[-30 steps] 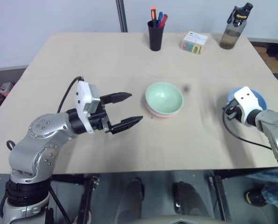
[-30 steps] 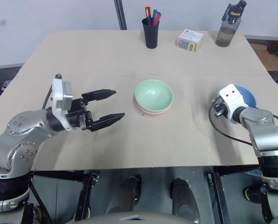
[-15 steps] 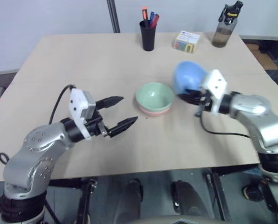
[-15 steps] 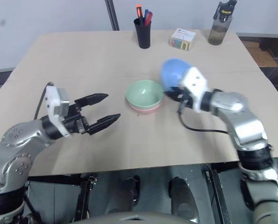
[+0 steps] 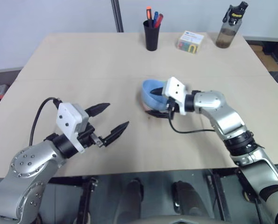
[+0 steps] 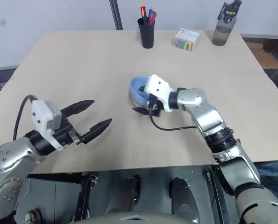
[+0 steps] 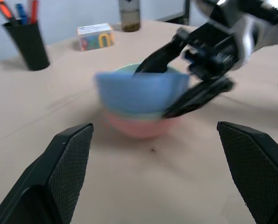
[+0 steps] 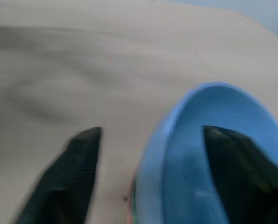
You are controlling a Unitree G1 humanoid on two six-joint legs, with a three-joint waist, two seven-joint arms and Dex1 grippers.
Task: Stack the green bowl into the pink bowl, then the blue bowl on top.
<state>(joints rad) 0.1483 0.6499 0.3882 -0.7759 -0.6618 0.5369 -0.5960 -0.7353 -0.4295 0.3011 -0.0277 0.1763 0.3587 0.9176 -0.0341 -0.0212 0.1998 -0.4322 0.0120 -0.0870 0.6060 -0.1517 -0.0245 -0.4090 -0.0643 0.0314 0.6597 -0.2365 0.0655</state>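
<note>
Swung blue bowl (image 5: 153, 92) across onto green bowl (image 7: 153, 114); my right gripper (image 5: 158, 106) spread astride its rim, left gripper (image 5: 110, 122) spread wide, idle, farther off

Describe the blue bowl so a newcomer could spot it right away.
On the tan table, look mid-table, in front of the black pen cup. The blue bowl tops the stack there, tilted, with the right gripper at its rim. It is sky-blue; the bowls beneath are green and pink.
</note>
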